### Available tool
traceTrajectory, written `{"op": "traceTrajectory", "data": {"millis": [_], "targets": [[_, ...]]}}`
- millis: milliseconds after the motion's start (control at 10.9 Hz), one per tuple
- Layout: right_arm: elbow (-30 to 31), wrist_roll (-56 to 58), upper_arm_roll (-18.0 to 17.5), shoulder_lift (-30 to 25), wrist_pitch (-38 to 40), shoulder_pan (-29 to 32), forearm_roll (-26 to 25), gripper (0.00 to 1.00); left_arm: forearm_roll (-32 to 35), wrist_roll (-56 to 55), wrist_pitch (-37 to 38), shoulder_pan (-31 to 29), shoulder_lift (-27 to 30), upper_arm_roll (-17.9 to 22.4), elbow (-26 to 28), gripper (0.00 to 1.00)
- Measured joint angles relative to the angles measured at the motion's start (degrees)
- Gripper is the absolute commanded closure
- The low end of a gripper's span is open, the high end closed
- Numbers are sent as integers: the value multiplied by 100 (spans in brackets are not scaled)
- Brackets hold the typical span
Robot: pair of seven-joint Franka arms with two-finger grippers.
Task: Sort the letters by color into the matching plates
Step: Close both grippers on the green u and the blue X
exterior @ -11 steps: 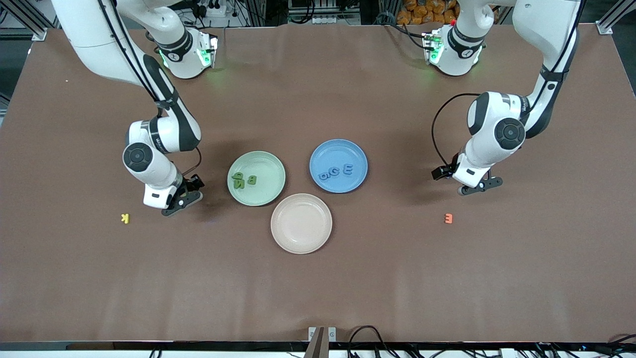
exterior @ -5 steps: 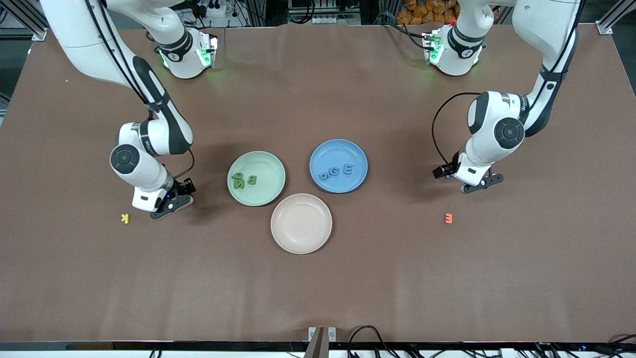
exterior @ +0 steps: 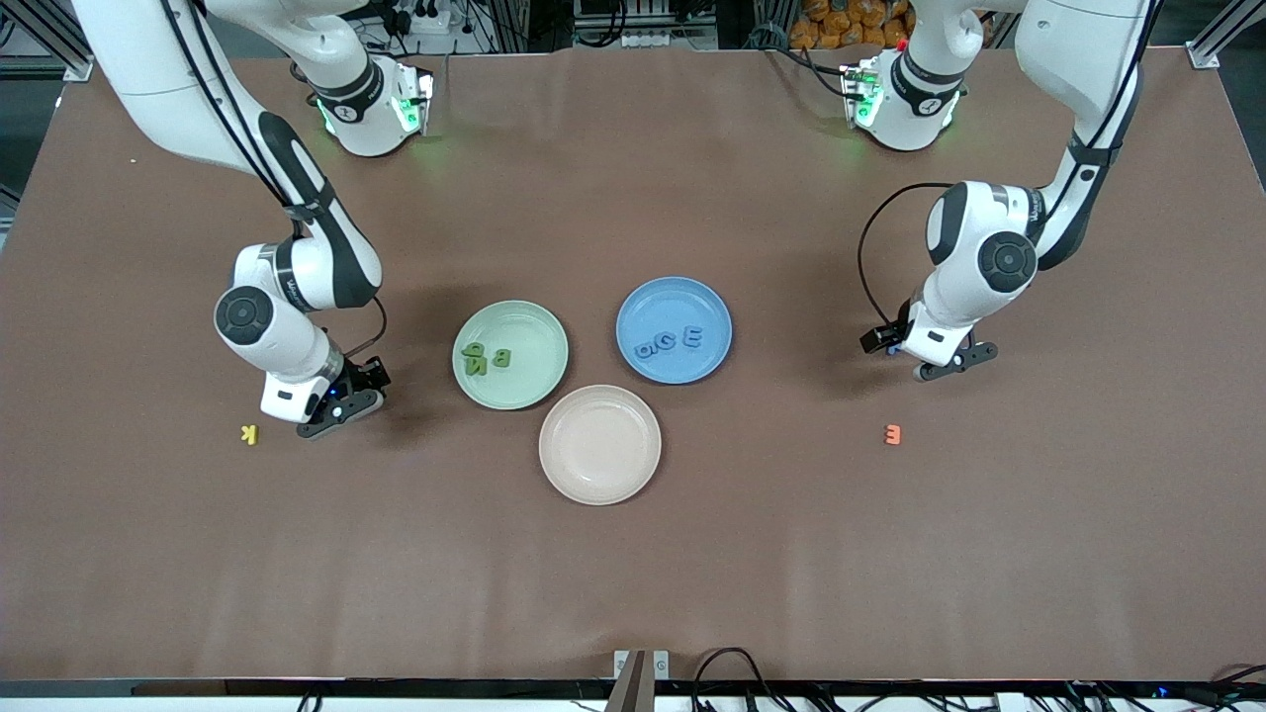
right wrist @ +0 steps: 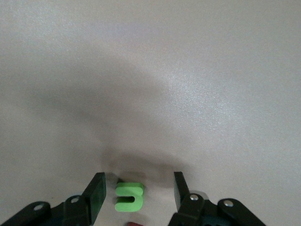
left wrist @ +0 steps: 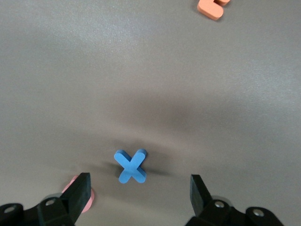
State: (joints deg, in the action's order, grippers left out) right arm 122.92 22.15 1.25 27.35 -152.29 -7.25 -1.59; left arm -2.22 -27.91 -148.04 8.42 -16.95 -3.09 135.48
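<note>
Both arms are lining up for a pick. The left gripper [left wrist: 138, 190] is hanging wide open and empty over a blue X [left wrist: 130, 165] lying on the table [exterior: 633, 574] toward the left arm's end, well apart from the blue plate [exterior: 674, 297], while the right gripper [right wrist: 136, 190], also open and empty, is straddling a green letter [right wrist: 129, 197] near the green plate [exterior: 510, 321]. Each probably needs to be lowering and closing next. In the front view both letters are hiding under the grippers; a pink piece [left wrist: 87, 197] and a dark red one [right wrist: 134, 223] are only partly showing.

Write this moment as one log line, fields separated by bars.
left gripper open over blue X | right gripper open over green letter | three letters each in green plate, blue plate
</note>
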Motion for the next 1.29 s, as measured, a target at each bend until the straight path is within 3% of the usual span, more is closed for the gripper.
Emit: {"op": "traceTrajectory", "data": {"millis": [368, 1289], "targets": [[0, 0, -5, 8, -2, 4, 2, 33, 0, -5, -5, 0, -60, 7, 4, 28], [73, 0, -6, 27, -7, 6, 2, 32, 0, -7, -420, -110, -86, 32, 204, 36]]}}
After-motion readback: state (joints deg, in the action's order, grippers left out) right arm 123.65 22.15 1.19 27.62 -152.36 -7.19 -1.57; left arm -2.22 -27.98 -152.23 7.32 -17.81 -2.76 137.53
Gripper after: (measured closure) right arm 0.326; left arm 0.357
